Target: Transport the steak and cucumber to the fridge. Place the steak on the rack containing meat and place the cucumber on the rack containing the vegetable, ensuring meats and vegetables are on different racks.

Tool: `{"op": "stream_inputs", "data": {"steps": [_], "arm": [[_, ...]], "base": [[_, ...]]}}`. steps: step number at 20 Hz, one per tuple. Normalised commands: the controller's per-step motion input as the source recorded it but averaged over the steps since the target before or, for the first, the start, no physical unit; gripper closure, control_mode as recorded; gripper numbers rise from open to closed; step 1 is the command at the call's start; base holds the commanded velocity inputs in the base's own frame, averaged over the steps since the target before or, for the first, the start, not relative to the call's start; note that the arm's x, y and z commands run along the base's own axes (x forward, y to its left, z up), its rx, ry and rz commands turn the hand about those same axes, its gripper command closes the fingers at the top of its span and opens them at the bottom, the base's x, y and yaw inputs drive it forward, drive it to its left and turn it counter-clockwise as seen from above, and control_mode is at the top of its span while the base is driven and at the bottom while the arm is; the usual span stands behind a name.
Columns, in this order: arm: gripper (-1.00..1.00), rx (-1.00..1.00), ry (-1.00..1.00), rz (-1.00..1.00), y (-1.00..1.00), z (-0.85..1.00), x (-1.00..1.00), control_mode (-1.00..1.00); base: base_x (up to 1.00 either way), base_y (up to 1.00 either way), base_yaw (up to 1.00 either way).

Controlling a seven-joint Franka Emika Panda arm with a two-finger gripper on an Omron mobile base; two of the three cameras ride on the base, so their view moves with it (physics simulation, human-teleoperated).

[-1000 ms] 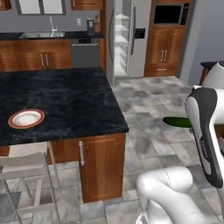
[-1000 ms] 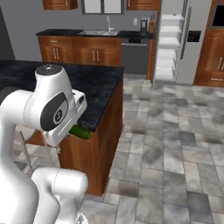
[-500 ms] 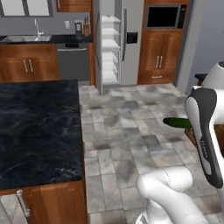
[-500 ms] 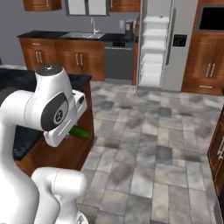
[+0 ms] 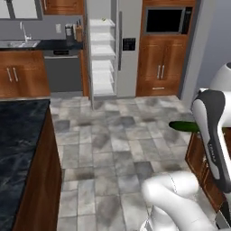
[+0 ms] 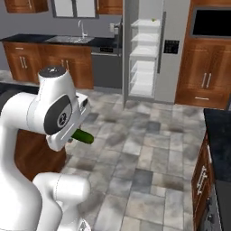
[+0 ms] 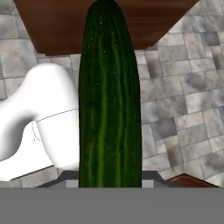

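My gripper is shut on the cucumber (image 7: 109,96), a dark green cylinder that runs straight up the middle of the hand view and covers the fingertips. In the base views one end of the cucumber (image 5: 182,126) (image 6: 84,136) pokes out from behind my white forearm, which hides the gripper. The fridge (image 5: 128,49) (image 6: 173,49) stands across the tiled floor with its white interior showing. Its translucent shelves (image 5: 103,52) (image 6: 144,52) are stacked inside, and a small yellow-green item (image 5: 103,20) sits on the top one. The steak is out of view.
The dark island counter (image 5: 18,149) fills the lower left, its wooden side close to my base. Wooden cabinets (image 5: 198,155) and a dark counter (image 6: 221,131) lie on the right. A tiled floor (image 5: 113,135) stretches to the fridge. A sink counter (image 6: 54,40) runs along the back left.
The base has turned and driven, so the whole view slid from the island toward the fridge, which is now larger and centred. The cucumber stays in my shut gripper.
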Motion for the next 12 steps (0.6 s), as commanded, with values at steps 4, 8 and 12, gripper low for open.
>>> {"op": "stream_inputs", "data": {"steps": [4,8,12], "arm": [[1.0,0.0,0.0,0.0,0.0,0.0,0.0,1.0],[1.0,0.0,0.0,0.0,0.0,0.0,0.0,1.0],[1.0,0.0,0.0,0.0,0.0,0.0,0.0,1.0]], "base": [[1.0,-0.3,0.02],[1.0,0.14,0.0],[1.0,0.25,0.0]]}}
